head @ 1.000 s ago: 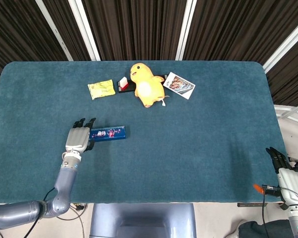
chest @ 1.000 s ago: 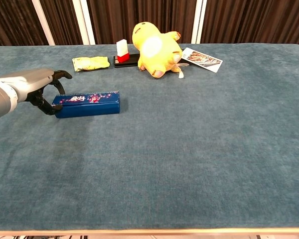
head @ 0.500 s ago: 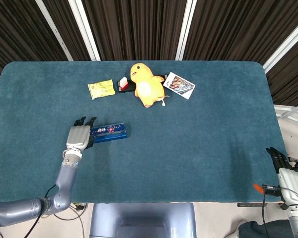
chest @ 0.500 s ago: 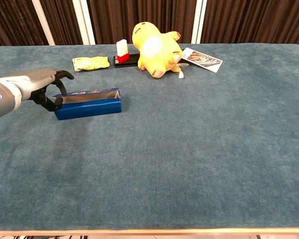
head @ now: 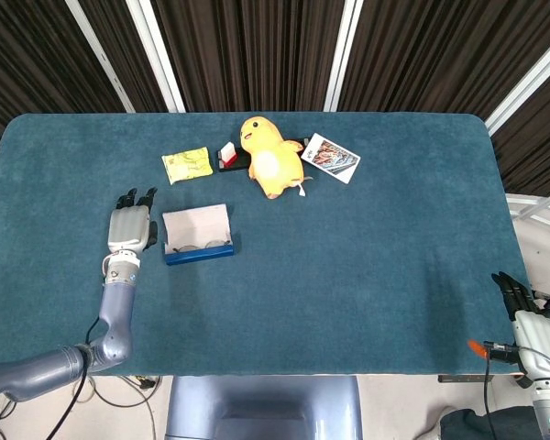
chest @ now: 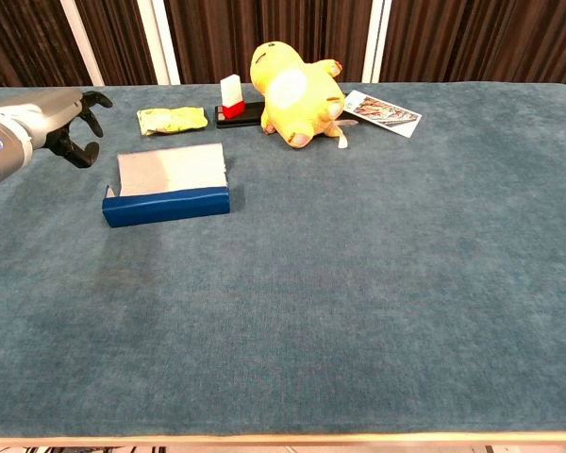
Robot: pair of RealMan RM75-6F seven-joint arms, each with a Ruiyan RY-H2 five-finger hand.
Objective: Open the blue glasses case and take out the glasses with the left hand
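The left hand (head: 128, 229) hangs empty, fingers loosely curled, just left of the blue glasses case (head: 197, 235). Beyond lie a yellow packet (head: 187, 165), plush duck (head: 269, 157) and card (head: 331, 158). The lid, half-raised earlier, now lies fully open.

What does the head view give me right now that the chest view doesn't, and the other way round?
Only the head view shows the glasses lying inside the open blue glasses case, and the right hand at the table's near right edge. Only the chest view shows the case's blue front wall side-on. Both show the raised lid and the left hand apart from the case, holding nothing.
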